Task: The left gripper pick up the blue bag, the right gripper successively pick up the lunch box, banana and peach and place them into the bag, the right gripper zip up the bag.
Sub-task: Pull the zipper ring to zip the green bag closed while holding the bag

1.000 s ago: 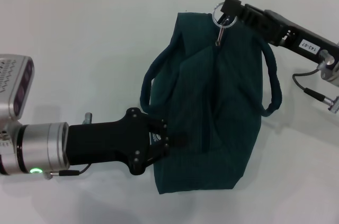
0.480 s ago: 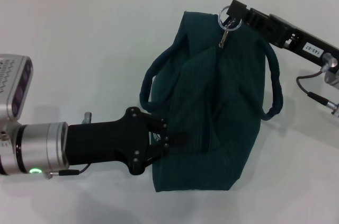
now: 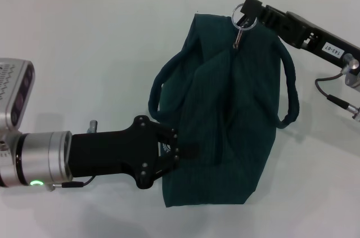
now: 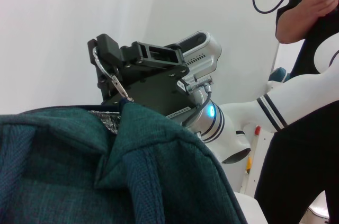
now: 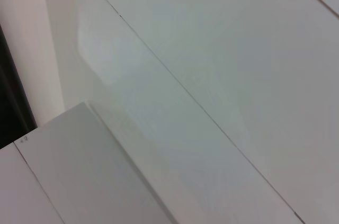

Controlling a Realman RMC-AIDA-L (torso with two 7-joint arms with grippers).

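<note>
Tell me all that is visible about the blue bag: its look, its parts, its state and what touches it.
The blue bag is dark teal woven fabric with two loop handles, one on each side. It looks partly open, and the left wrist view shows a bit of silver lining at the far end. It rests on the white table. The left gripper clamps its near edge. The right gripper holds the metal ring pull at the far end.

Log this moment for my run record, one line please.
stage: zipping | left gripper: clamps dark teal fabric bag | right gripper: on metal ring zipper pull
</note>
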